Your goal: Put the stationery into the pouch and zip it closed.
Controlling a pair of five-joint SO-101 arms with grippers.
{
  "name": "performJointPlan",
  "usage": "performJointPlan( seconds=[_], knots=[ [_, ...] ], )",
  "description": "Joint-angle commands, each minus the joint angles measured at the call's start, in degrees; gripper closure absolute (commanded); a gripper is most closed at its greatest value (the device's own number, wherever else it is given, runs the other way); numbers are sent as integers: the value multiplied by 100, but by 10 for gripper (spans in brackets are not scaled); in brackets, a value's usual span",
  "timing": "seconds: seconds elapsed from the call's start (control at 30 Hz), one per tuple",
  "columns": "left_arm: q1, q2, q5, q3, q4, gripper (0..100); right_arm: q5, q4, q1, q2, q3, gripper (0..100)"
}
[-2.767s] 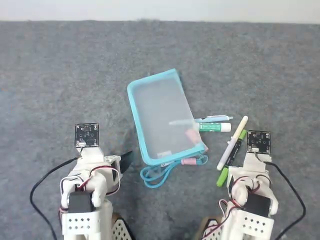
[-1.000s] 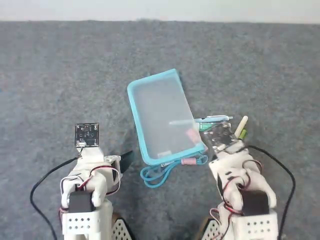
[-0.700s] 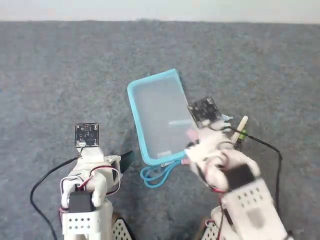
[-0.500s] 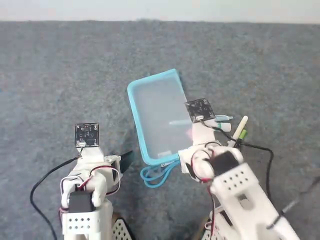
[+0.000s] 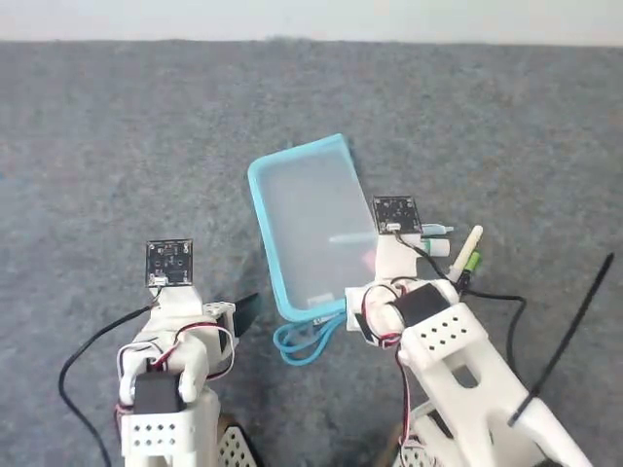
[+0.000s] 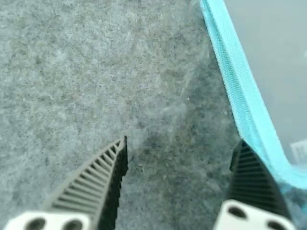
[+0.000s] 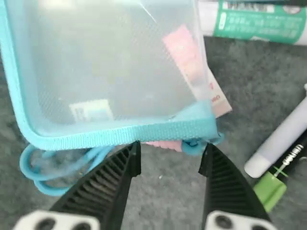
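A clear pouch (image 5: 310, 219) with teal trim lies flat mid-table, its cord loop (image 5: 297, 342) trailing off the near end. My right gripper (image 7: 171, 154) hangs open just above the pouch's near edge (image 7: 124, 134), by the zipper corner, with a pink eraser (image 7: 192, 72) beside that corner. Right of the pouch lie a green-and-white glue stick (image 7: 254, 24), a white marker (image 7: 283, 143) and a green marker (image 7: 271, 184); the right arm covers part of them in the high view. My left gripper (image 6: 181, 153) rests open over bare carpet beside the pouch's teal edge (image 6: 240, 96).
Grey carpet (image 5: 127, 146) covers the whole table. The cord loop (image 7: 57, 163) lies beside the right gripper's finger. A black cable (image 5: 565, 331) rises from the right arm at the near right.
The right arm swung from its rest at the near right over to the pouch's near right corner, covering some of the stationery. The left arm has not moved.
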Motion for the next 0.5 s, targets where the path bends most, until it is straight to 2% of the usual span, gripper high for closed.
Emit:
performJointPlan(
  seconds=[0.0,0.2,0.47],
  knots=[
    [-53,-132,26,-48,35,669,-220,-312,-40,48,-35,794],
    [-53,-132,26,-48,35,669,-220,-347,-48,259,-35,791],
    [-53,-132,26,-48,35,669,-246,-1279,119,1156,-97,794]
  ],
)
